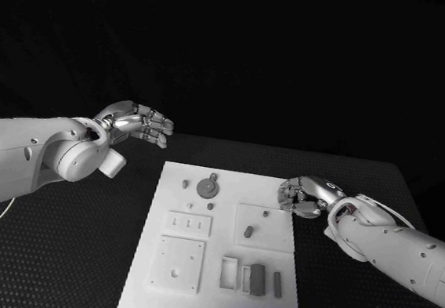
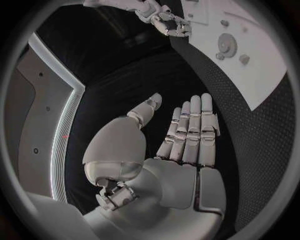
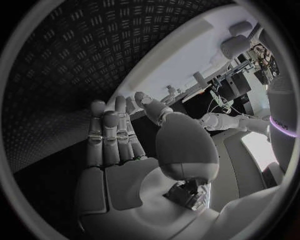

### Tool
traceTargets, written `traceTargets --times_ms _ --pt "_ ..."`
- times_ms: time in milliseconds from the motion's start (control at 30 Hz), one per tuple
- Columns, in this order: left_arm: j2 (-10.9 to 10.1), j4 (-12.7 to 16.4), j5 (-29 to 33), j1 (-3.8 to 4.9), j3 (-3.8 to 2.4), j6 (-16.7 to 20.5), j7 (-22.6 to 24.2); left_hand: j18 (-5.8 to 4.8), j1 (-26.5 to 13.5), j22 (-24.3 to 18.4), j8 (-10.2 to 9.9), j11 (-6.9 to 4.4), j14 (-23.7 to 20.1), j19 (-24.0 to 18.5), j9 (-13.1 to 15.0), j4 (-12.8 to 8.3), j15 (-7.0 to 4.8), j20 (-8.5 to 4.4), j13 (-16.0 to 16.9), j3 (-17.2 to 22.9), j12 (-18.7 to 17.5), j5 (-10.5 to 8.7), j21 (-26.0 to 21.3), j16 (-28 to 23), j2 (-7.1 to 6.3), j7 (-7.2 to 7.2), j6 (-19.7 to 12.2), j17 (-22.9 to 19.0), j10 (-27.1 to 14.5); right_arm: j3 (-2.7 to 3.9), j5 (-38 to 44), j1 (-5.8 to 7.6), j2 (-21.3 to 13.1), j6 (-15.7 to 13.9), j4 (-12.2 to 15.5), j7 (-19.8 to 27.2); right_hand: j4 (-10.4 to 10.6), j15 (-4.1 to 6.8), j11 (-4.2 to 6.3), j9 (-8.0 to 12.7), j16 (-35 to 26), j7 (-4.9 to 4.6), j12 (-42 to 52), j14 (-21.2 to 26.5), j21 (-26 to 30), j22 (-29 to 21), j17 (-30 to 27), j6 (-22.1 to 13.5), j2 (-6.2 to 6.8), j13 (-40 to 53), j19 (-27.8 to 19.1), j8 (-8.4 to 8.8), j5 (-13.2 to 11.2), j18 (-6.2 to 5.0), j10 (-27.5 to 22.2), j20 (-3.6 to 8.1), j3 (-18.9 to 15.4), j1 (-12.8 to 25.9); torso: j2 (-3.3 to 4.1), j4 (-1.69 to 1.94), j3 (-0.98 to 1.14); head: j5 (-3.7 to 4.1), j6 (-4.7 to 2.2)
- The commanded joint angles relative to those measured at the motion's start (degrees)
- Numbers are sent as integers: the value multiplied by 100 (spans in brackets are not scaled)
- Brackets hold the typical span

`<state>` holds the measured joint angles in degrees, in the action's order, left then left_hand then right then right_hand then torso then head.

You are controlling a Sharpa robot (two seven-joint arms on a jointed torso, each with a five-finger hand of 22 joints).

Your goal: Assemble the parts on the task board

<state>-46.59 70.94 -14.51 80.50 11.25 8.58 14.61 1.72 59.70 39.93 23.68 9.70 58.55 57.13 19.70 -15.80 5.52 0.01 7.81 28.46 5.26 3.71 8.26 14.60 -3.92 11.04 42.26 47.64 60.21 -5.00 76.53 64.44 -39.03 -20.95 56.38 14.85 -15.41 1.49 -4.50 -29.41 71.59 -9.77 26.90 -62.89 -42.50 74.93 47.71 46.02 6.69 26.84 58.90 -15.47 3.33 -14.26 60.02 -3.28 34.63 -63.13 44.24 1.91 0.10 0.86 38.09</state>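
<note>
Between the two silver hands, the flat white rectangular task board (image 1: 222,249) is lying on the black textured table (image 1: 359,303), with neither hand touching it. The left hand (image 1: 139,123) is hovering just off the board's far left corner, its fingers stretched out and apart in its wrist view, holding nothing. The right hand (image 1: 305,196) is hanging at the board's far right edge, over its rim, with bent fingers and an empty palm.

Near the middle of the board's far edge, a small dark round gear-like part (image 1: 208,187) is sitting on the board with a tiny peg-like part (image 1: 187,183) beside it. Nearer the robot from the right hand, dark grey oblong parts (image 1: 259,279) are lying by pale slotted blocks, and one small dark part (image 1: 248,229) is resting on a square plate.

By my reckoning the job is barely starting: several parts look loose, nothing is being carried, and I cannot tell whether the gear is properly seated. Most of the fitting seems left to do.
</note>
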Motion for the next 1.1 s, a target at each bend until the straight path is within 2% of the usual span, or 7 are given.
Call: traceTargets --times_ms 33,433,500,700,1000,1100 --pt "10 30 -18 2 -3 -93 25 92 -17 8 -32 7 28 33 -6 17 5 -17 6 -11 -27 -16 -39 -22 -38 123 -38 8 6 -16 11 -34 33 68 -19 12 -31 28 0 -8 33 -88 -34 -18 -4 52 3 122 -54 -11 47 -22 7 -74 31 9 -15 -6 -2 0 -4 0 5" --pt "-3 105 -23 -2 -2 -99 -13 91 -37 11 -42 9 29 35 -7 35 6 -16 7 -16 -32 -17 -43 -29 -40 129 -54 13 3 -15 -17 -35 87 66 -71 -5 -19 38 10 -10 51 -77 -31 -48 -17 60 6 142 -93 -21 81 -34 8 -74 56 19 -26 14 -7 -3 -1 -6 14" --pt "-4 108 -23 -2 -2 -102 -17 91 -39 11 -43 9 29 36 -8 37 6 -16 7 -16 -32 -16 -44 -30 -38 130 -56 14 3 -15 -17 -36 88 68 -70 -15 -16 46 18 -14 60 -68 -29 -64 -23 64 7 168 -121 -27 97 -50 8 -74 70 27 -25 16 -4 -12 1 -21 17" --pt "3 99 -23 -2 -2 -113 -29 92 -39 12 -45 9 29 35 -8 38 5 -17 7 -15 -33 -16 -45 -31 -39 131 -59 15 2 -15 9 -37 95 79 -79 -76 -16 70 44 -30 58 -40 4 -73 -17 68 1 231 -149 -25 108 -90 8 -74 138 36 -34 35 -7 -3 2 -5 2" --pt "-1 103 -23 -2 -2 -105 -33 92 -39 12 -45 9 29 35 -7 38 5 -17 7 -15 -34 -16 -47 -33 -42 131 -60 17 2 -15 11 -45 108 33 -68 -78 -18 96 71 -50 56 -11 49 -80 -12 72 -3 300 -172 -8 118 -131 8 -74 195 42 -35 40 -7 -5 -1 2 20" --pt "2 104 -23 -2 -2 -107 -33 92 -38 12 -46 9 29 35 -7 38 5 -17 7 -15 -34 -16 -47 -33 -43 131 -60 17 2 -15 11 -49 108 20 -64 -92 -20 124 101 -89 63 27 79 -98 -17 78 -3 411 -208 2 135 -199 8 -74 240 48 -36 42 -5 -3 2 8 21"
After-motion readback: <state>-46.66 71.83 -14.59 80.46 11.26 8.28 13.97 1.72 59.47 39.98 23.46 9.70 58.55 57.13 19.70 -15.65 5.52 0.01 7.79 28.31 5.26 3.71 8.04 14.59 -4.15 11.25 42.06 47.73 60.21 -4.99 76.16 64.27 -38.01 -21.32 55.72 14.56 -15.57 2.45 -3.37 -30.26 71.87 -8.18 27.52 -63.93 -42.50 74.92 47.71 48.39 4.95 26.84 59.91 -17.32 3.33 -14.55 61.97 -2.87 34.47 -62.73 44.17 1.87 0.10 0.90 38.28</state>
